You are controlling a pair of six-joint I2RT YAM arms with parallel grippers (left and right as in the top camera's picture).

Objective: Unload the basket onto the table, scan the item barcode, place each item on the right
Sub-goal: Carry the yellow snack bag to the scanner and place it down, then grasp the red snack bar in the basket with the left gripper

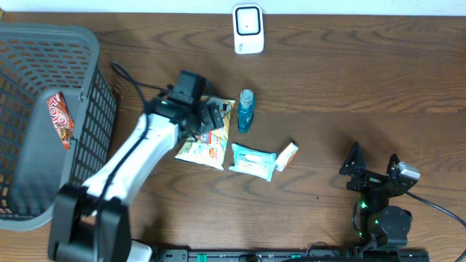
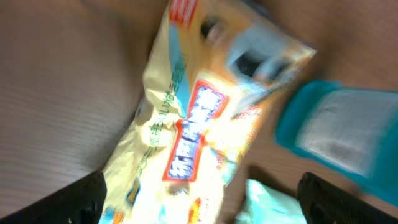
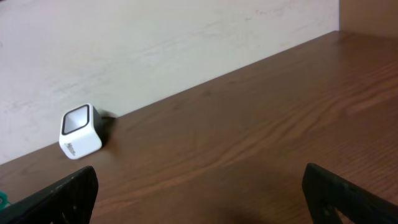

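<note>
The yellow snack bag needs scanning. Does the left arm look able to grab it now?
Probably yes: the left end effector hangs open right above the yellow snack bag, with nothing lying over it. The blue bottle beside it might crowd one finger.

Counts:
- Grey mesh basket [image 1: 44,29]: 1.
- Red snack packet [image 1: 60,118]: 1.
- White barcode scanner [image 1: 248,29]: 1.
- Yellow snack bag [image 1: 200,150]: 1.
- Teal bottle [image 1: 245,110]: 1.
- Wet-wipe pack [image 1: 253,160]: 1.
- Small sachet [image 1: 287,156]: 1.
- Pincers: 2 (left pincer [image 1: 211,116], right pincer [image 1: 373,164]).
- Surface [image 1: 349,73]: 1.
</note>
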